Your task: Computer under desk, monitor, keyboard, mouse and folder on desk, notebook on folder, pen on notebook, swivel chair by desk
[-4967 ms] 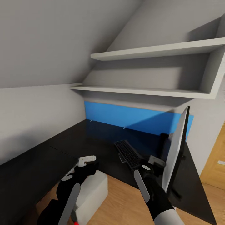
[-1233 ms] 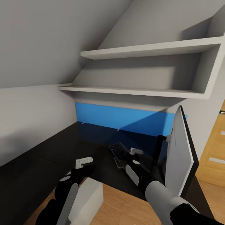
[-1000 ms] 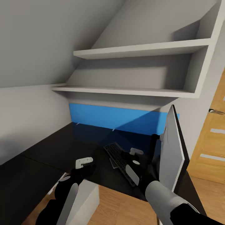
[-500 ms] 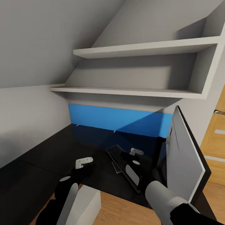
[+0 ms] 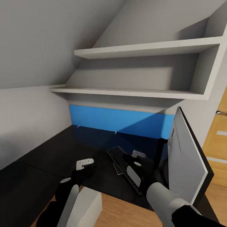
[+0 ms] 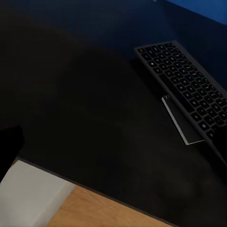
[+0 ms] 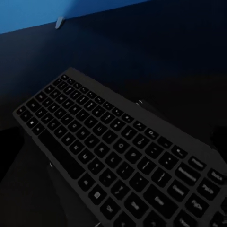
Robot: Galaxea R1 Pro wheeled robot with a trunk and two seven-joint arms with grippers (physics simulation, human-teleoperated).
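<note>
The right gripper hovers over the keyboard; its grip cannot be judged, nor the left gripper's. The right wrist view shows key rows. The keyboard lies on the desk beside the monitor; the computer stands below.

Head view: both arms reach forward from the lower edge, black forearms with pale grey panels; the left claw ends in black fingers, held level and pointing forward; the right arm, grey-sleeved at the elbow, extends further ahead, its claw likewise black-fingered; whether either claw's jaws are parted or closed cannot be told.
</note>
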